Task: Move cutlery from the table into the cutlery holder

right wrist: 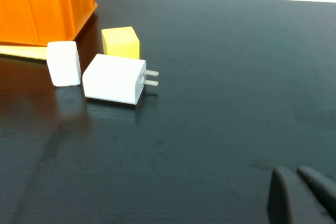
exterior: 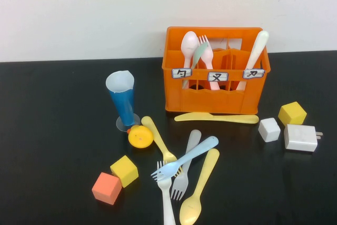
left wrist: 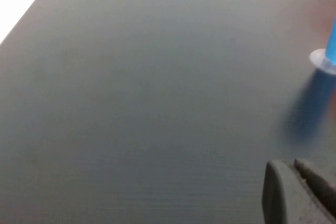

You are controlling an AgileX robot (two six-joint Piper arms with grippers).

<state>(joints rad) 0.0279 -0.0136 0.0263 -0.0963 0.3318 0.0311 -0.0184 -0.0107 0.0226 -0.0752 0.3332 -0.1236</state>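
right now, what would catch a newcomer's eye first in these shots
The orange cutlery holder at the table's far middle, already holding a spoon, fork and knife upright. In front of it lies a crossed heap of loose cutlery, with a blue cup to the robot's left. The left claw and right claw show only at their wrist views' edges, over bare table.

Even, bright indoor light falls from above on a glossy black bench (exterior: 52, 130), which mirrors the orange cutlery holder (exterior: 217, 72) and the blue cup (exterior: 122, 98) as faint reflections. Shadows are short and soft. The high view is fairly sharp. The left wrist view is hazy, washed pale toward its far edge. The left end effector (left wrist: 299, 192) and the right end effector (right wrist: 302, 195) appear as dark, blurred shapes at the frame corners.
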